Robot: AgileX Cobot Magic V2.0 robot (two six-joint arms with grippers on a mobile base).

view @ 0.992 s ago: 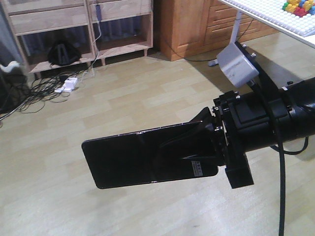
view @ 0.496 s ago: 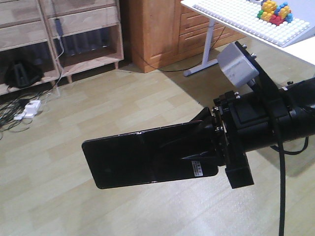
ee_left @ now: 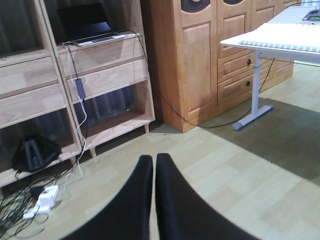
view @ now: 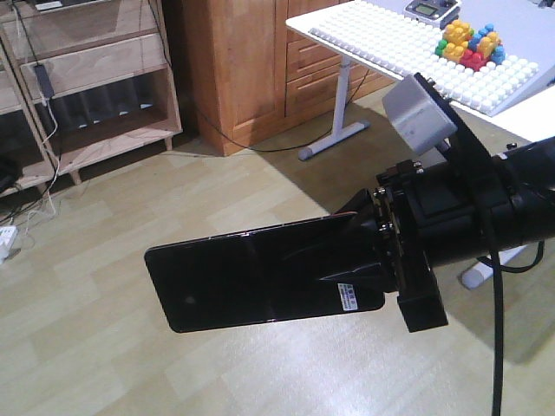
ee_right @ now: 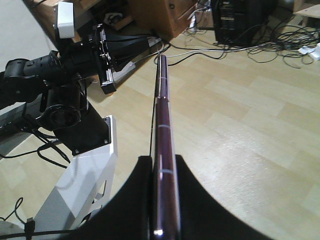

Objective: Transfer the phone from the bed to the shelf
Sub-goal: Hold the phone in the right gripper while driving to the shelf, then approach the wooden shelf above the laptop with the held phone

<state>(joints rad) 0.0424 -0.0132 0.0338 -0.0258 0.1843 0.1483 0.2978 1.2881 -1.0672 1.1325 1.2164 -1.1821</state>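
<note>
The phone (view: pixel 251 277), a glossy black slab with a small white sticker, is held out on edge above the wooden floor. My right gripper (view: pixel 360 260) is shut on its right end. In the right wrist view the phone (ee_right: pixel 164 125) shows edge-on, pinkish, pinched between the black fingers (ee_right: pixel 190 200) of the right gripper (ee_right: pixel 162 159). My left gripper (ee_left: pixel 154 159) is shut with nothing in it and points at the light-wood shelf (ee_left: pixel 100 75). That shelf (view: pixel 95 69) stands at the far left in the front view. The bed is out of view.
A grey laptop (ee_left: pixel 87 22) sits on an upper shelf board. A brown wooden cabinet (view: pixel 251 61) stands right of the shelf. Beyond it a white table (view: pixel 347 35) carries a studded plate with coloured bricks (view: pixel 473 43). Cables and a power strip (ee_left: pixel 42 200) lie below the shelf.
The whole view has swung: shelf and cabinet slid left in the frame and the white table came further in. The phone stays in the right gripper, unchanged.
</note>
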